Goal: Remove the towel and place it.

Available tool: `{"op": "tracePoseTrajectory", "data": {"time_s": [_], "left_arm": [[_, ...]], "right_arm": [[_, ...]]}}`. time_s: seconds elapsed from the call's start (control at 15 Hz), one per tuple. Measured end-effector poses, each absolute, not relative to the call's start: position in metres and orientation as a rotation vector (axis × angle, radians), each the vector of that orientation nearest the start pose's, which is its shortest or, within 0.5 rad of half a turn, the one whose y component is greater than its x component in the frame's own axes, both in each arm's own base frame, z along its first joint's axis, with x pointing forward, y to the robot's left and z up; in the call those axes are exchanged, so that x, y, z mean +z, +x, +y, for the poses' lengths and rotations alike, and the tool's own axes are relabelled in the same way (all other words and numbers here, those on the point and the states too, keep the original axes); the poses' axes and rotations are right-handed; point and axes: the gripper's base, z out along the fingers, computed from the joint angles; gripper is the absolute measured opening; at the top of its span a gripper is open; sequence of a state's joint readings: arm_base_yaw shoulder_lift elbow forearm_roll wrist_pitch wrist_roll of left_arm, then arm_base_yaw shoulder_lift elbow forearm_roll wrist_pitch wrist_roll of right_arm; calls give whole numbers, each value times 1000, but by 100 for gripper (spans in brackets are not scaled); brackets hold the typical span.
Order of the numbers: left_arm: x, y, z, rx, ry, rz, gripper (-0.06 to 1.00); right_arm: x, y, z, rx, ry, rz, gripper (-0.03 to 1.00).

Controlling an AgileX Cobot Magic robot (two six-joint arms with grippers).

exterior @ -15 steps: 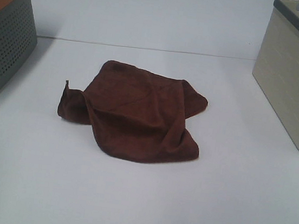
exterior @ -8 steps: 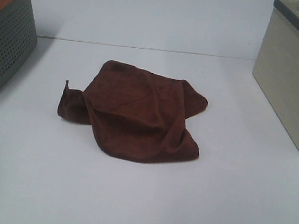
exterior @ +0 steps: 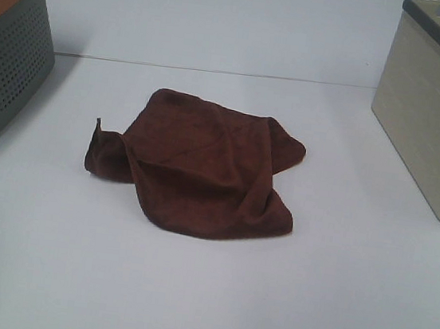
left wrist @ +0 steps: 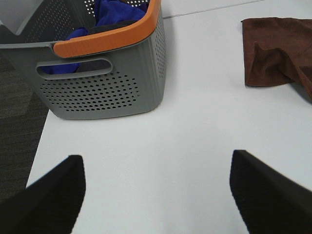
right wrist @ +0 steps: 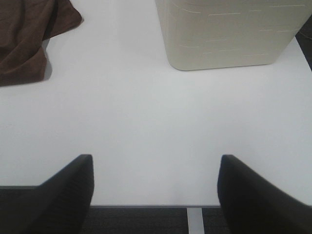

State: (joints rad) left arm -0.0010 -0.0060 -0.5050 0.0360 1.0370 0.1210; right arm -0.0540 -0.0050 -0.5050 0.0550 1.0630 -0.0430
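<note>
- A dark reddish-brown towel [exterior: 200, 166] lies rumpled on the white table [exterior: 204, 291], near the middle, between the two baskets and touching neither.
- The cloth's longer run goes roughly from a small upturned corner [exterior: 98, 127] on its left to the broad folded lobe on its right and near side; a raised ridge crosses it diagonally.
- To the left stands a grey perforated laundry basket [exterior: 7, 66] with an orange rim, blue fabric [left wrist: 114, 12] bunched inside; to the right, a beige basket [exterior: 430, 118] with a dark grey rim. Both sit well apart from the towel.
- The left gripper [left wrist: 156, 192] hangs over bare table beside the grey basket, its fingers [left wrist: 53, 195] spread wide with nothing between them; the towel's upturned corner lies ahead of it and off towards the table's centre.
- The right gripper [right wrist: 153, 190] sits at the table's near edge in front of the beige basket, fingers [right wrist: 258, 195] likewise apart and empty; the towel's folded lobe lies ahead and inward, towards the centre.
- Neither gripper appears in the overhead view, so which arm is nearer cannot be told with certainty. The towel looks roughly as far from one as from the other.
- Judged from this layout, the towel is already out on the table, and either arm would need to travel inward and forward to reach it.
</note>
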Motion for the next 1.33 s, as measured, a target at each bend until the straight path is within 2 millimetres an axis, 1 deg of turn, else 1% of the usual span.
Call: {"op": "tracePoseTrajectory", "data": {"time_s": [1.33], "left_arm": [[281, -5, 3, 118, 119, 2008, 78]], "right_arm": [[279, -6, 5, 5, 8, 2035, 62]]}}
